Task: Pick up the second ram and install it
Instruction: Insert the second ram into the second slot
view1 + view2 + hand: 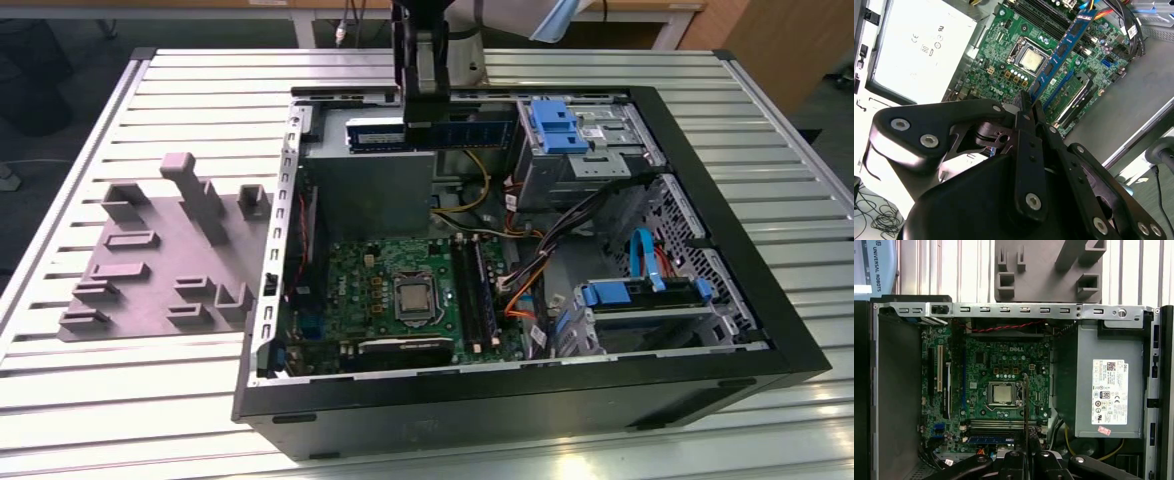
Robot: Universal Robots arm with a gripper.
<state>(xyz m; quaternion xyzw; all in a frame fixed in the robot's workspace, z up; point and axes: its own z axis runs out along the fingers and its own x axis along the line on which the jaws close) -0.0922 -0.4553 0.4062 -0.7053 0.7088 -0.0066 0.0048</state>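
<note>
The second ram (pixel 467 133) hangs level above the back of the open computer case (pixel 747 300), over the grey power supply (pixel 367 190). My gripper (pixel 424 122) comes down from above and is shut on the stick's middle. In the second wrist view the ram (pixel 1064 50) runs out from between the black fingers (pixel 1024 107) over the green motherboard (pixel 999 65). In the first wrist view the ram (pixel 1026 400) shows edge-on beside the processor (pixel 1003 393). The long black memory slots (pixel 470 285) lie on the motherboard, and one holds another stick (pixel 1070 92).
A grey fixture with raised blocks (pixel 160 250) lies on the slatted table at the exterior view's left of the case. Drive cages with blue clips (pixel 561 125) and orange and black cables (pixel 534 280) crowd the case's other side. The case walls ring the motherboard.
</note>
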